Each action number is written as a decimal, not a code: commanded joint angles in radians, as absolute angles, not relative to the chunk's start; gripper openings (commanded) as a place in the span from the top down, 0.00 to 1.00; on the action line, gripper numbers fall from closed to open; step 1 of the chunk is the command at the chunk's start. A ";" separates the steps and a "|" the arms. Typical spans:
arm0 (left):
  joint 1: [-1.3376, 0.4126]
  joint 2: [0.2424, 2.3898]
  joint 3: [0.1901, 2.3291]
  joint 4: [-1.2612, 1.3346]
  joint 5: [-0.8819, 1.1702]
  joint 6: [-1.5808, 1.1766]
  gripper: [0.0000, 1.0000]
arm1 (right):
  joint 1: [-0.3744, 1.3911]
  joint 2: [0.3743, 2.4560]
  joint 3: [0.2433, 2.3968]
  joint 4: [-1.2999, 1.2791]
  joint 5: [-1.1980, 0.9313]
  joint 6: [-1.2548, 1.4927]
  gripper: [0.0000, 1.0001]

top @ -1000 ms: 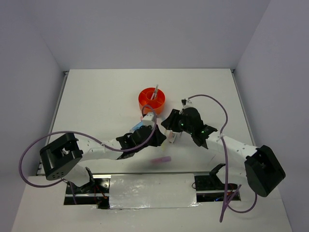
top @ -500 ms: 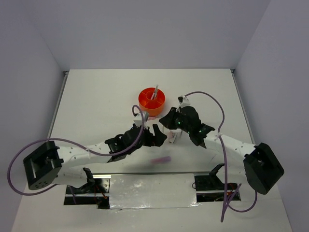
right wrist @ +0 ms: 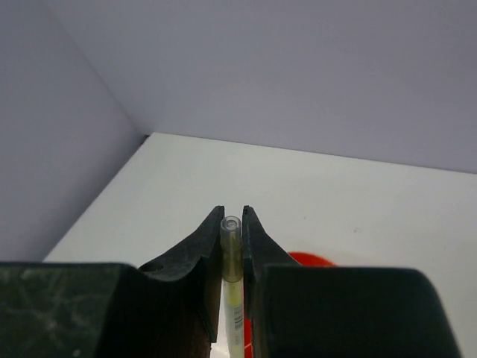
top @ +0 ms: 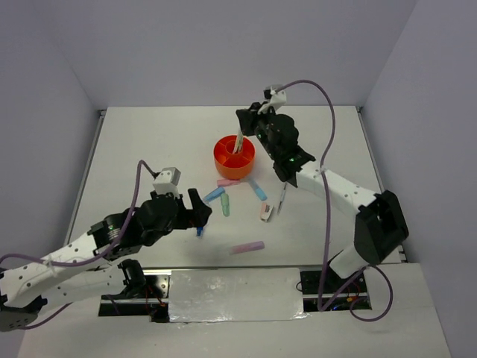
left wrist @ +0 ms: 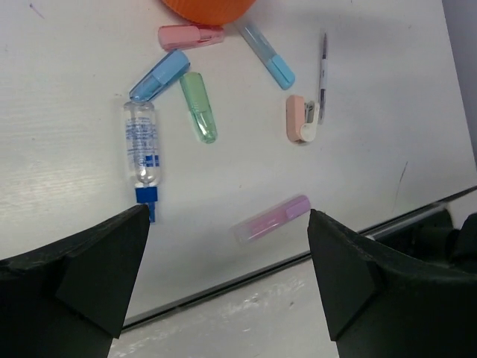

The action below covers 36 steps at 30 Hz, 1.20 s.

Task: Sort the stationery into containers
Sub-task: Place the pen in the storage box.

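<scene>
Space shows between the jaws of your left gripper [left wrist: 227,222]: it is spread wide, holds nothing and hovers over the loose pieces. Under its left finger lies the clear tube [left wrist: 140,142] with blue print and a blue cap. It looks light and round and will likely roll, so close across the middle of the barrel, not the cap. Right of it the blue highlighter [left wrist: 159,74], green highlighter [left wrist: 197,110] and pink highlighter [left wrist: 191,35] lie close together. They look like stiff, smooth plastic, so pinch each across its width and expect the neighbours to shift. Next comes the orange organizer [top: 227,170], and above it your right gripper [right wrist: 232,224] is clamped on a thin yellowish pen [right wrist: 232,257], held upright near its top end. You cannot tell whether its lower end is in a compartment. Further right a small pink and white stapler lies just beside a slim pen [left wrist: 322,74], low and thin, hard to pinch
</scene>
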<state>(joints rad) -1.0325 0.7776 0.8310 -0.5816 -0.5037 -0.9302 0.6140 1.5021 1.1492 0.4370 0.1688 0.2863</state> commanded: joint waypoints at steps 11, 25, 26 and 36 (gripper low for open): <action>-1.035 0.581 0.699 -0.543 -0.380 -0.736 0.01 | 0.584 1.802 1.330 0.621 0.174 0.095 1.00; -1.035 0.610 0.729 -0.567 -0.402 -0.744 0.01 | 0.586 1.720 1.128 0.742 0.127 0.141 0.35; -1.035 0.617 0.733 -0.572 -0.409 -0.744 0.01 | 0.584 1.695 1.117 0.739 0.126 0.152 0.34; -1.037 0.987 0.853 -0.312 -0.341 -0.700 0.01 | 0.552 1.203 1.189 -0.121 0.455 0.360 0.12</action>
